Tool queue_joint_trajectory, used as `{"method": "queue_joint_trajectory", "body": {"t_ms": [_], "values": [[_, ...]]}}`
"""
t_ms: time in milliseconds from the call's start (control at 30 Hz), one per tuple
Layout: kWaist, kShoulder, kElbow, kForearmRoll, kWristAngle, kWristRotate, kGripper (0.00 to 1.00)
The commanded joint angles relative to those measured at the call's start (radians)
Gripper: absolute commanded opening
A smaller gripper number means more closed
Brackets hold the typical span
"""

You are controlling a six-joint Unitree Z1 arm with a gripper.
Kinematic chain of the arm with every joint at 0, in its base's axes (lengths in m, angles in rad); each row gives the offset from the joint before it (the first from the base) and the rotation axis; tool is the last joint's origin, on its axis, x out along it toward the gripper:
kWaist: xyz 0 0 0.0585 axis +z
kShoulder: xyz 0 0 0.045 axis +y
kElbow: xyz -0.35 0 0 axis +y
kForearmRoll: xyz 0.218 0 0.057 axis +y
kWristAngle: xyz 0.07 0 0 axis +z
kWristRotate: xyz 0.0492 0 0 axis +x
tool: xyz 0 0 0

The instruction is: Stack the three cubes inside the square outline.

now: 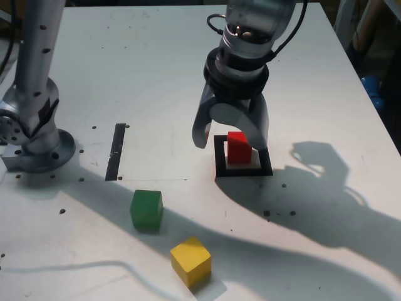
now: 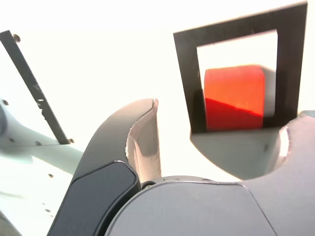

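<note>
Claw (image 1: 230, 139) wide open, holding nothing — lift straight up off the red cube (image 1: 237, 147) inside the square outline (image 1: 220, 160), then go for the green cube (image 1: 146, 209).

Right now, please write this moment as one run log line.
gripper: open, above outline | red cube: inside black tape square outline | green cube, yellow cube: on table, unstacked

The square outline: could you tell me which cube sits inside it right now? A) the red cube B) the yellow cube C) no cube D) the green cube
A: the red cube stands within the square outline, under the open gripper, while the green cube and yellow cube lie apart on the table.
</note>
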Motion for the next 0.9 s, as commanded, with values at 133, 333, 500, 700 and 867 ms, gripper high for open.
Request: {"method": "queue_joint_trajectory", "body": {"t_ms": [133,333,500,700,867], "values": [[-0.122,-0.051,-0.028,0.058,0.012,0.129,0.99],[-0.226,-0.071,-0.027,0.086,-0.003,0.203,0.99],[-0.301,-0.071,-0.035,0.087,-0.010,0.219,0.99],[-0.384,-0.052,-0.055,0.078,-0.026,0.198,0.99],[-0.430,-0.008,-0.058,0.049,-0.046,0.174,0.99]]}}
